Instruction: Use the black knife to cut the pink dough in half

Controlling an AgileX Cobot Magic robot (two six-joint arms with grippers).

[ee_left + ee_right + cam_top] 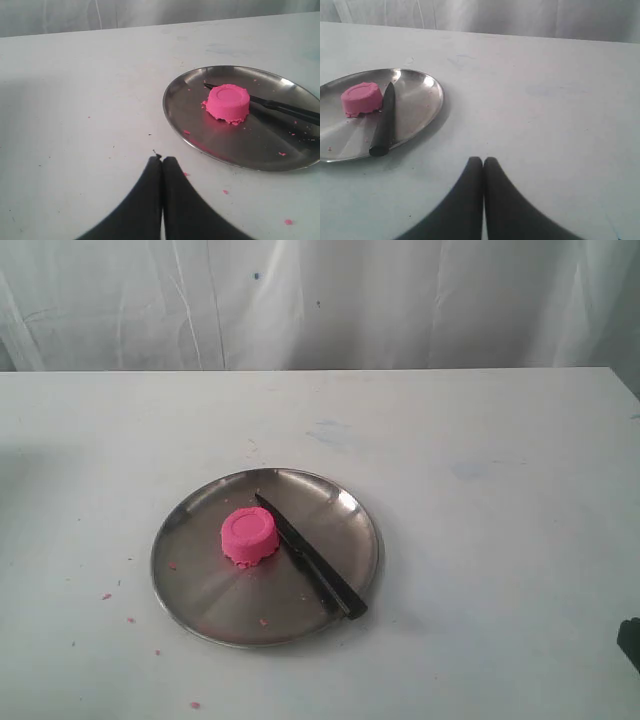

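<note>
Resting on a round steel plate (200,590) set on the white bench (480,540), the pink dough (249,536) is seen as one whole puck, uncut, with a flat circular top and a ragged lower edge. It is placed left of the plate's middle in the exterior view. The black knife (312,558) is laid on the plate just beside the dough, on its right, with the pointed tip near the dough's far side and the handle end reaching the plate's near right rim; whether blade and dough touch cannot be told. Small pink crumbs (106,596) are scattered on the bench to the left of and in front of the plate, and a few are seen on the plate itself. The left hand (162,159) is held over bare bench near the plate, its fingers pressed together on nothing. The right hand (483,160) is likewise closed and empty, well apart from the plate. A white curtain (320,300) is hung behind the bench.
</note>
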